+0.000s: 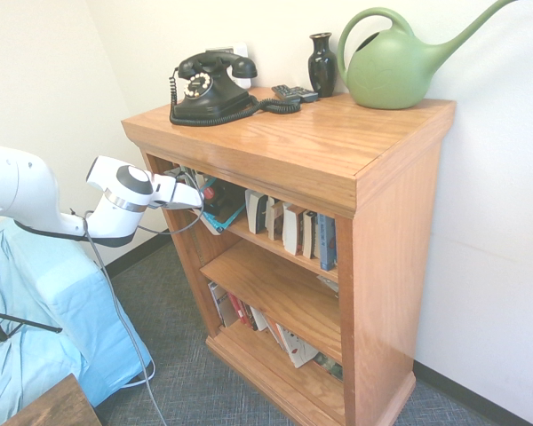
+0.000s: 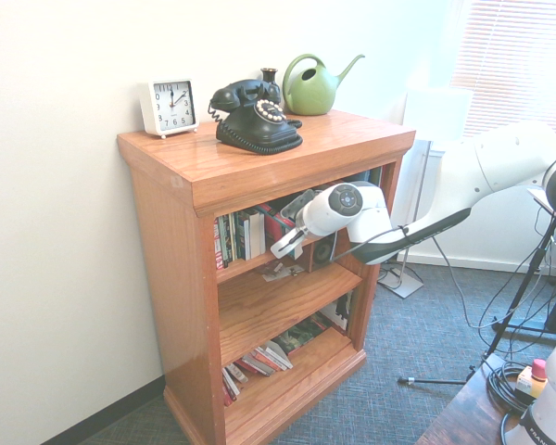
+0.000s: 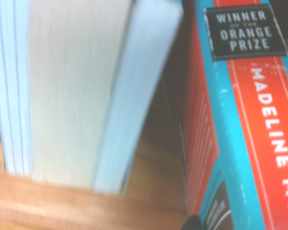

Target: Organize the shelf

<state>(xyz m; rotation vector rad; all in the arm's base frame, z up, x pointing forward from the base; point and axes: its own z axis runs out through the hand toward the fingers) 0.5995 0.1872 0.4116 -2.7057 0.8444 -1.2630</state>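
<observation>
The white robot arm hides part of the red-and-blue paperback from you in both exterior views. The wrist view cuts off its spine lettering after "MADELINE MI" and blurs the pale page edges beside it. The small lower-tier titles are unreadable to you.
</observation>
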